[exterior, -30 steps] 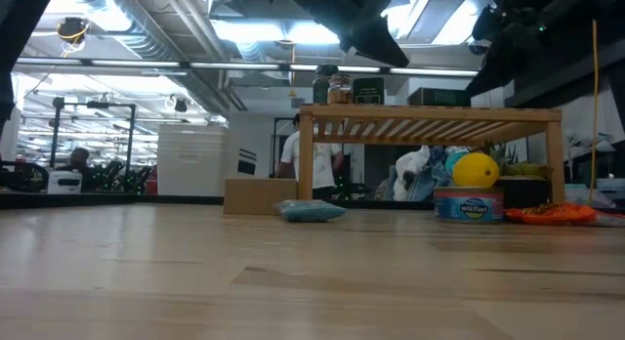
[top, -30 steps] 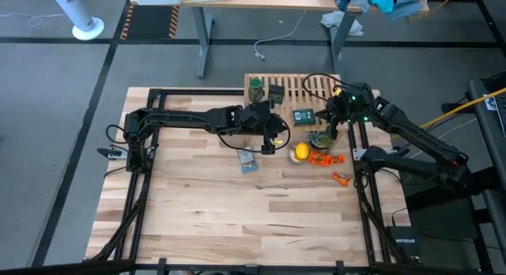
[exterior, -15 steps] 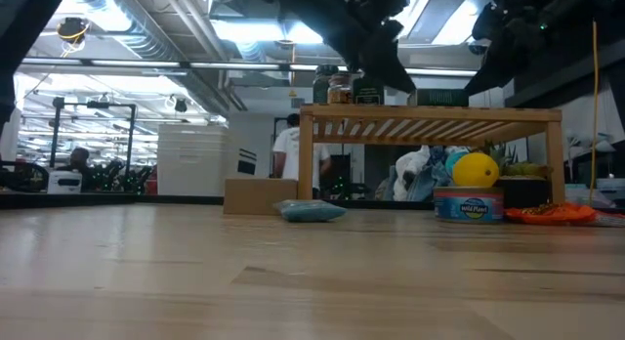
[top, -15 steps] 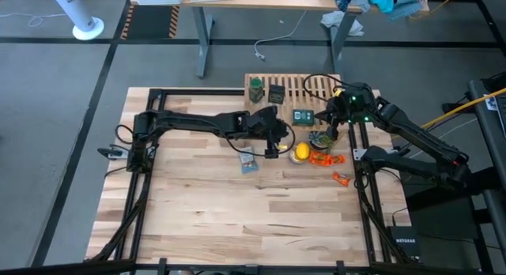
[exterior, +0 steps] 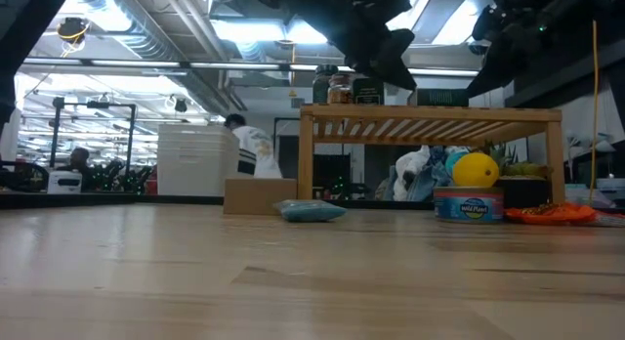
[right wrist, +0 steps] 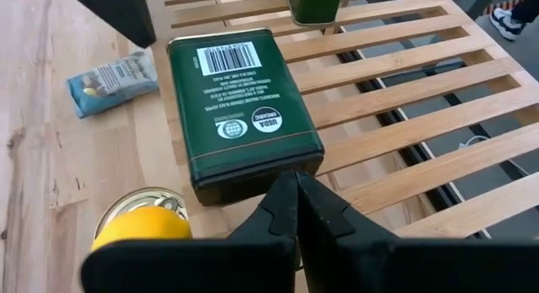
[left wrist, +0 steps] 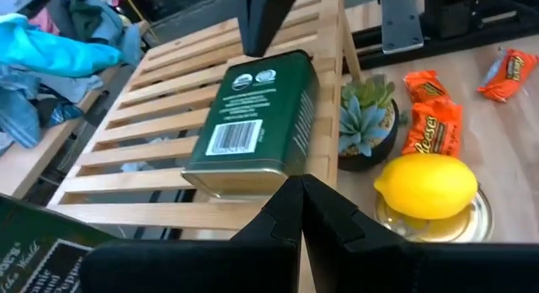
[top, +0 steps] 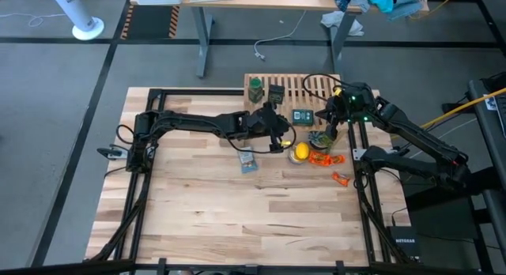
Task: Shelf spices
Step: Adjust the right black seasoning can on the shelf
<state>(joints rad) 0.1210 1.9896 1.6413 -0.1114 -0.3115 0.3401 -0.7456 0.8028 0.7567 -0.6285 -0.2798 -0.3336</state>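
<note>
Four spices (top: pixel 303 115) sit on the shelf (top: pixel 319 87), lemon (top: pixel 300 153) in front.

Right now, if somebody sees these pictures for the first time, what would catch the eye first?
Probably the green-labelled tin lying flat on the wooden slatted shelf, barcode up, at its edge. Both closed grippers, the left gripper and the right gripper, point at it from opposite sides. Next to the shelf, a bright yellow lemon sits on a can, beside a small succulent.

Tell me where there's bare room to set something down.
Open: the table's wide near half, below the blue packet, and the shelf's slats right of the green tin. Crowded: around the lemon, candy wrappers and succulent.
</note>
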